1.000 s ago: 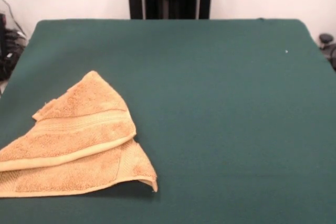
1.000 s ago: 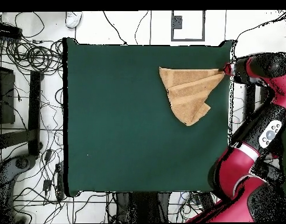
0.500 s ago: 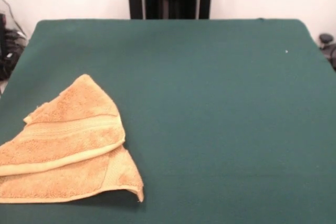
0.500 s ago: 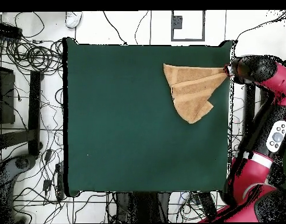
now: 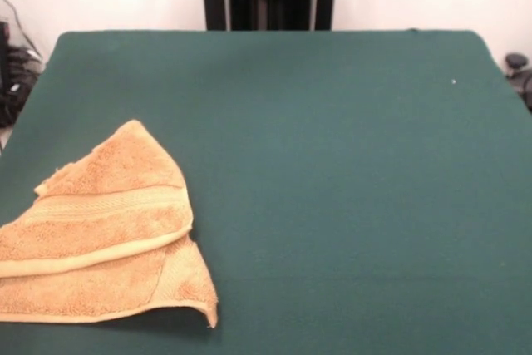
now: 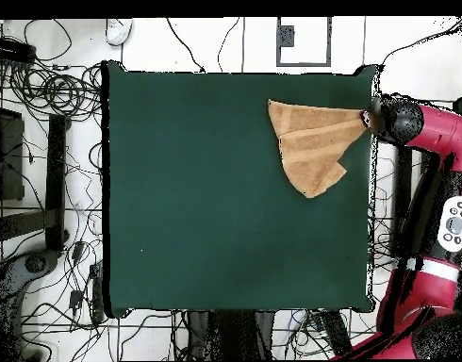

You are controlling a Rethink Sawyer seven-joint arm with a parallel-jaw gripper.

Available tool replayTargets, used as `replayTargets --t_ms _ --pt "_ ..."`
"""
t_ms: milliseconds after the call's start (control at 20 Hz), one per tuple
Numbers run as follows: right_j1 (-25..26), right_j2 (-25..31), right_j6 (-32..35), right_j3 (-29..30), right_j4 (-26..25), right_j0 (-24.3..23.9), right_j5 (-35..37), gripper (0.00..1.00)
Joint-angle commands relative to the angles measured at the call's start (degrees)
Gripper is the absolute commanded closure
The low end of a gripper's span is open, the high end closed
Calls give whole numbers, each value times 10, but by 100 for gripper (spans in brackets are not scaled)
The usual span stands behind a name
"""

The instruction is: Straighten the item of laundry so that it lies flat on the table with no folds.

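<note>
While the red and black arm's gripper (image 6: 370, 119) sits at the table edge against the towel's pointed corner, the folded tan terry-cloth towel (image 5: 104, 230) has slid further toward that edge of the dark green felt table (image 5: 349, 189) over the last second. Fold layers remain unchanged. Finger state: cannot tell. Judgement: dragging only, no flattening yet; overhang risk.

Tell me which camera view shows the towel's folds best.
The front view: the towel lies close to that camera, and its overlapping layers and border band read clearly. The overhead view shows it only as a folded wedge at the table edge, its tip beside the gripper.
</note>
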Motion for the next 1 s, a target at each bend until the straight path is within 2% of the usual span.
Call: replayTargets --t_ms 50,450,1000 --pt "-9 -155 197 60 8 38 -25 0" --pt "-7 -193 194 38 47 57 -49 0" --pt "-26 -280 281 66 87 91 -109 0"
